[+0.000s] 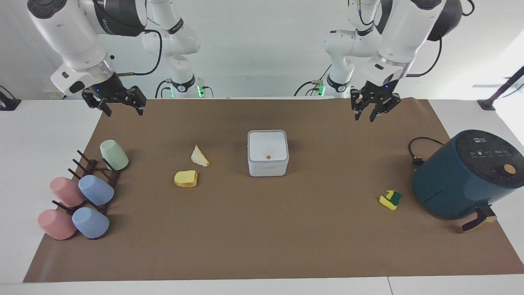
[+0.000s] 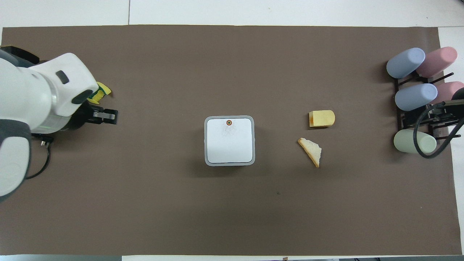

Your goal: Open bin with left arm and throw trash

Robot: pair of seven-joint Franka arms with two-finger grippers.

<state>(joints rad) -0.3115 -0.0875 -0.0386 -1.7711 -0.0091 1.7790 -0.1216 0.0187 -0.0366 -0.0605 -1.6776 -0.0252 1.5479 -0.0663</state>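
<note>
Bin (image 1: 267,153) placement: on the brown mat at the middle of the table, lid closed, orange button (image 1: 268,157) on the lid edge farthest from the robots.

Trash placement: the pale wedge (image 1: 199,156) and the yellow slice (image 1: 186,178) lie beside each other toward the right arm's end. The yellow-and-green sponge piece (image 1: 390,199) lies toward the left arm's end, near the teal air fryer (image 1: 466,175).

Left gripper (image 1: 374,110): raised over bare mat toward the left arm's end, well apart from the bin, fingers pointing down, jaws parted and empty. Right gripper (image 1: 114,101): raised over the mat's corner near the cup rack (image 1: 96,174), jaws spread, empty; this arm waits.

Procedure, as judged: the step in hand is the approach to the lid. Bring the left gripper over the button, then descend vertically so that one fingertip presses it squarely. An off-centre press is likely to push the light box across the mat instead of releasing the latch. Keep the wrist away from the lid's swing path.

Limits of view: from overhead, the left arm covers part of the sponge piece and most of the air fryer. The bin's interior and hinge are not visible.
</note>
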